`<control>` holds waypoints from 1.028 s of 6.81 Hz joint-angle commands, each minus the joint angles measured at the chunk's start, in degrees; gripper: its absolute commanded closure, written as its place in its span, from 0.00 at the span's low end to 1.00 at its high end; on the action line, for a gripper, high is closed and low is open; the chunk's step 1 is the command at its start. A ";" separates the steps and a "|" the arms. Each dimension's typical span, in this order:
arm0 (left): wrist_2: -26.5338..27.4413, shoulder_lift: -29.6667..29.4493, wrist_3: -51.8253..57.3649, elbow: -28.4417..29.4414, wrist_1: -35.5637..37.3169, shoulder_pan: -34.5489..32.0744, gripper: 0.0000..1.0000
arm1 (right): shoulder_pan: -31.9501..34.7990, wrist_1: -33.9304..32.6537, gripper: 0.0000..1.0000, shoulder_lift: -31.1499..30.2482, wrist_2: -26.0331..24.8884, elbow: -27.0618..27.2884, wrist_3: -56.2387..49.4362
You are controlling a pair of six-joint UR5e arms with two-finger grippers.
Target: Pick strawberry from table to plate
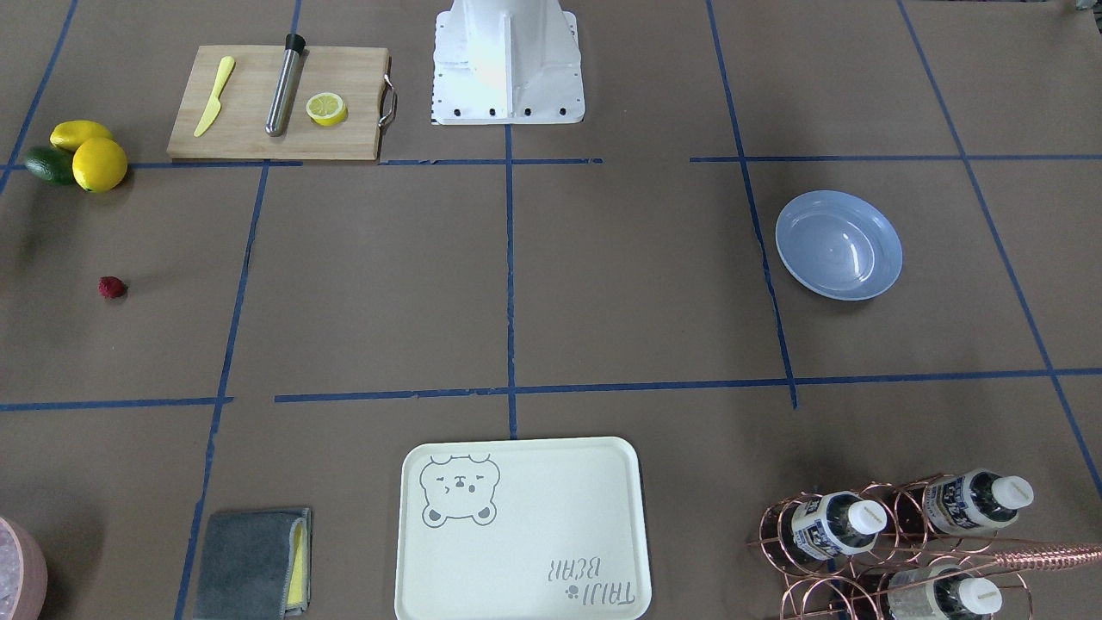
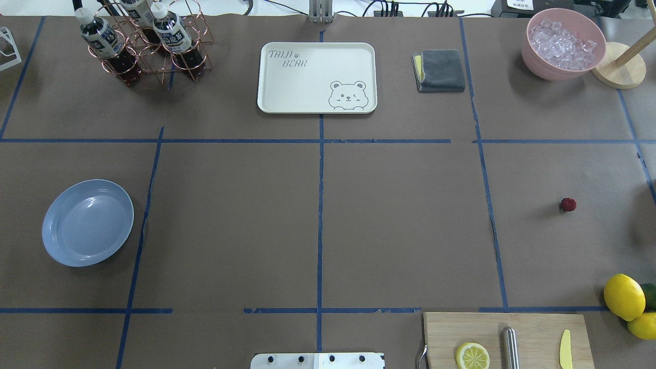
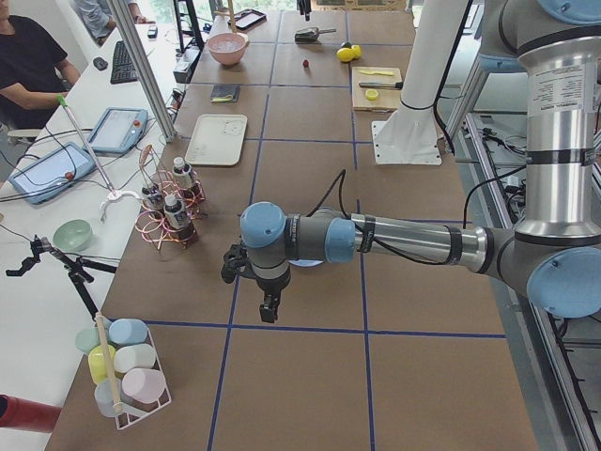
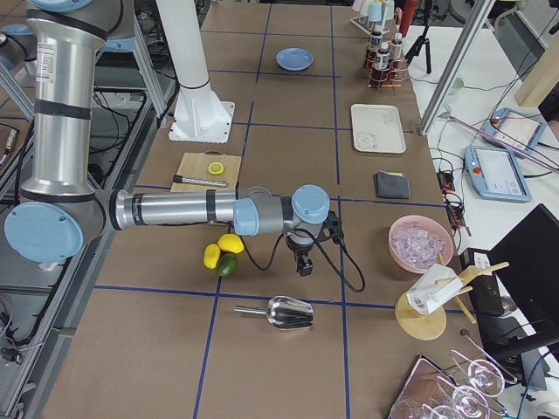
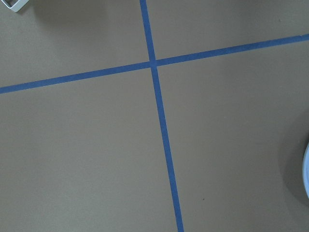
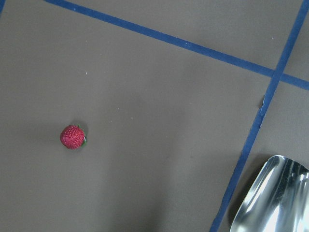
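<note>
The strawberry (image 1: 112, 287) (image 2: 567, 204), tiny and dark red, lies alone on the brown-paper table (image 1: 620, 275) on the robot's right side. The right wrist view shows the strawberry (image 6: 72, 137) at centre left, with no fingers in frame. At the opposite side rests the light blue plate (image 1: 838, 245) (image 2: 87, 222), with nothing on it. Only the side views show the grippers: the right gripper (image 4: 303, 264) hangs pointing down near the lemons, and the left gripper (image 3: 269, 305) hangs above the table near the plate. I cannot tell whether either is open or shut.
A cutting board (image 2: 507, 338) carries a lemon half, a steel rod and a yellow knife. Lemons (image 2: 623, 296) lie beside it. A metal scoop (image 6: 270, 198) is close to the strawberry. Far side: bear tray (image 2: 316, 77), bottle rack (image 2: 146, 43), grey cloth (image 2: 439, 70), ice bowl (image 2: 562, 43).
</note>
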 commanded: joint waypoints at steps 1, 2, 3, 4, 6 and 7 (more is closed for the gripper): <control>-0.22 0.17 -0.31 -0.23 -0.48 -0.08 0.00 | -0.08 0.05 0.00 -0.05 -0.23 0.04 0.01; -0.05 0.00 -0.23 -0.84 -0.31 -0.09 0.00 | -0.08 0.13 0.00 -0.05 -0.32 -0.13 -0.08; 0.12 0.00 -0.23 -0.84 -0.48 -0.09 0.00 | -0.08 0.31 0.00 0.03 -0.32 -0.14 -0.08; -0.05 0.09 0.21 -0.67 -0.83 -0.09 0.00 | -0.08 0.40 0.00 -0.05 -0.23 -0.14 -0.08; -3.63 0.00 0.12 -1.02 -0.92 -0.09 0.00 | -0.08 0.40 0.00 0.04 -0.23 -0.22 -0.08; -4.26 0.09 0.39 -0.24 -4.05 -0.09 0.00 | -0.08 0.40 0.00 0.04 -0.14 -0.22 -0.08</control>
